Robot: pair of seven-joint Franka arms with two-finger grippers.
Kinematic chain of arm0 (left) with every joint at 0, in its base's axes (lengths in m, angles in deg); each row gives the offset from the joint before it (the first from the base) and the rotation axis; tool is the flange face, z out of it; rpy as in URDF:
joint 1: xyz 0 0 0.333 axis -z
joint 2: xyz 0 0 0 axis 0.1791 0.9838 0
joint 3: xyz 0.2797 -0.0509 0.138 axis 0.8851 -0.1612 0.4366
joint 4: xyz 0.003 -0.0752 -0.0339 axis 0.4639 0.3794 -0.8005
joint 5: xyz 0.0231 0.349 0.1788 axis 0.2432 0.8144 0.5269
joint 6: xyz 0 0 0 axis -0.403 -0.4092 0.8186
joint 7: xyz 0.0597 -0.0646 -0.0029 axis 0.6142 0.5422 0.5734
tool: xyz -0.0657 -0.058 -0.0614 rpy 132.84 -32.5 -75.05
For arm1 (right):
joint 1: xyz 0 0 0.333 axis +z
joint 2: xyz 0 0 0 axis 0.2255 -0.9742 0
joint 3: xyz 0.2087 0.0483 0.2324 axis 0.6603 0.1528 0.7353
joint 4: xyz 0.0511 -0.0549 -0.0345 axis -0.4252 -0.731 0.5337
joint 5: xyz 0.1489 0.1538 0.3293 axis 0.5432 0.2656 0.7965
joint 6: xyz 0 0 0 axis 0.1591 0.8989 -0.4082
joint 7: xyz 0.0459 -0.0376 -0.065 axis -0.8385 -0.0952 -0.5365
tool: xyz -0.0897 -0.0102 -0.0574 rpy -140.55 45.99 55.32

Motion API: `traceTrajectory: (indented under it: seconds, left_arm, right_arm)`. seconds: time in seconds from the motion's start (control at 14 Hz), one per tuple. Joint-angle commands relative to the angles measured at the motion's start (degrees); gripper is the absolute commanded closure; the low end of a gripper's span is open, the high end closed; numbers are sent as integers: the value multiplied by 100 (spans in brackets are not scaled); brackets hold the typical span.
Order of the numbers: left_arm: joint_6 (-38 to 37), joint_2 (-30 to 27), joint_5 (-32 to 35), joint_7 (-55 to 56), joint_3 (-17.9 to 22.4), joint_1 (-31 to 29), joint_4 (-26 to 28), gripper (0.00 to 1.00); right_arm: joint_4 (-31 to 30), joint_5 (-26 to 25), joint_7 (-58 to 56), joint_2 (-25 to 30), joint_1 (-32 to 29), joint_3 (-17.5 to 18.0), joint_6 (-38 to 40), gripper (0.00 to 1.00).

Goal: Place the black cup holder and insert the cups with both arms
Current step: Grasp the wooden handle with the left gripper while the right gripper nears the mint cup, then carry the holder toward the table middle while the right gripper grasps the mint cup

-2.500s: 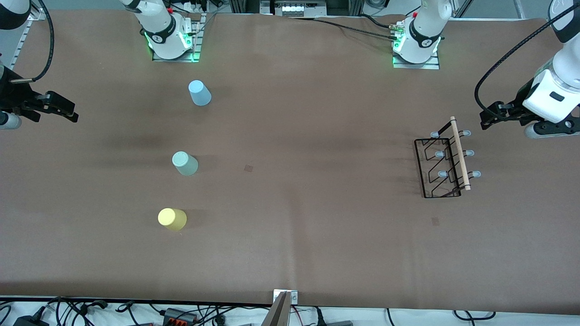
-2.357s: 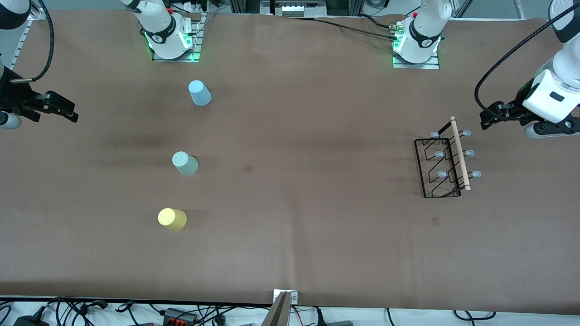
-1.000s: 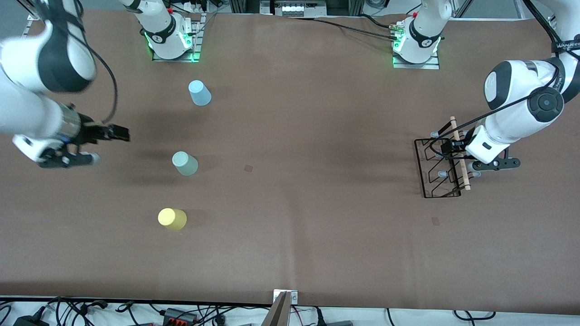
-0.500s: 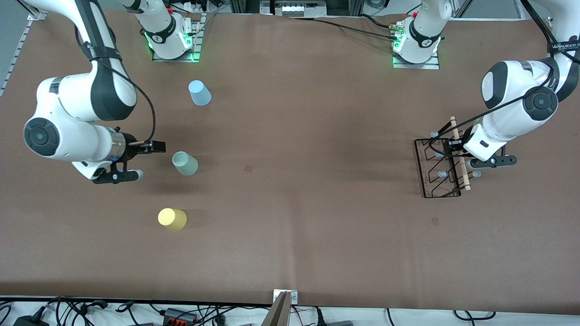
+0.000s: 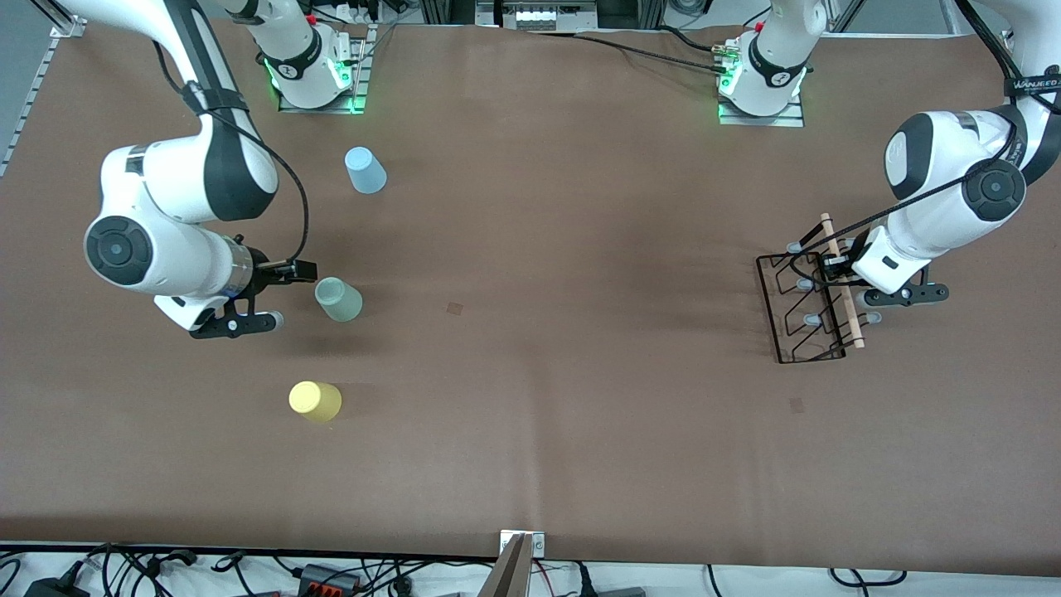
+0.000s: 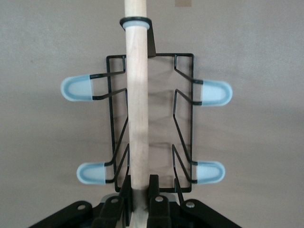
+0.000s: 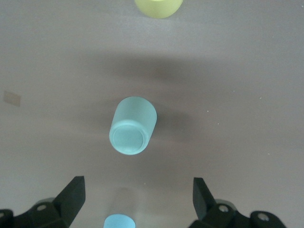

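The black cup holder [image 5: 802, 311] stands toward the left arm's end of the table, its wooden rod [image 5: 845, 307] on top. My left gripper [image 5: 835, 270] is shut on that rod; in the left wrist view my left gripper [image 6: 138, 194] clamps the rod [image 6: 137, 95] above the holder's wire frame [image 6: 183, 118] and pale prongs. My right gripper [image 5: 292, 272] is open, well above the table near the mint green cup [image 5: 338, 299], not around it. In the right wrist view the mint cup [image 7: 133, 124] lies ahead of my right gripper [image 7: 137, 195]. The yellow cup [image 5: 315, 400] and light blue cup [image 5: 365, 170] stand apart.
The three cups stand in a row toward the right arm's end of the brown table [image 5: 547, 373]; the yellow cup [image 7: 158, 5] shows at the right wrist view's edge. The arm bases [image 5: 313, 70] [image 5: 767, 79] stand along the table's edge farthest from the front camera. Cables lie along the near edge.
Both arms came in from the table's ends. The right gripper dropped toward the mint cup. The left gripper came down onto the holder's rod, and the holder has shifted slightly.
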Motion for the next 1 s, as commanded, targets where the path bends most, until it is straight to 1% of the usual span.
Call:
traceTrajectory:
  seconds: [0.0,0.14,0.21,0.29,0.36,0.5,0.64,0.71,0.86,0.93]
  left_arm:
    - [-171,-72,112,-21,-61,-60,-6,99]
    - [-617,-90,86,-3,-87,36,-329,99]
    - [-934,-73,33,6,-200,115,-558,99]
    - [-1215,-81,16,76,-358,142,-734,99]
    - [-1340,-81,15,172,-568,142,-892,99]
    - [-1734,-3,15,322,-1061,168,-1288,99]
    - [-1912,347,15,655,-1517,186,-1840,99]
    - [-2156,619,15,883,-1772,186,-2183,99]
    - [-2378,1077,15,1602,-2264,230,-2764,99]
    - [-2404,1279,15,1945,-2415,361,-2992,99]
  right_arm:
    - [-349,-120,332,-11,80,-22,-452,0]
    - [-603,-76,639,-46,141,-22,-830,0]
    - [-761,-67,736,-64,159,-13,-1014,0]
    - [-893,-67,815,-64,185,-13,-1182,0]
    - [-1025,-67,894,-72,212,-13,-1392,0]
    - [-1184,-67,1061,-107,291,-22,-1587,0]
    - [-1202,-67,1158,-195,291,-22,-1631,0]
    - [-1211,-67,1193,-256,282,-22,-1693,0]
    - [-1202,-15,1290,-379,265,-13,-1790,0]
    - [-1202,20,1316,-424,273,-13,-1807,0]
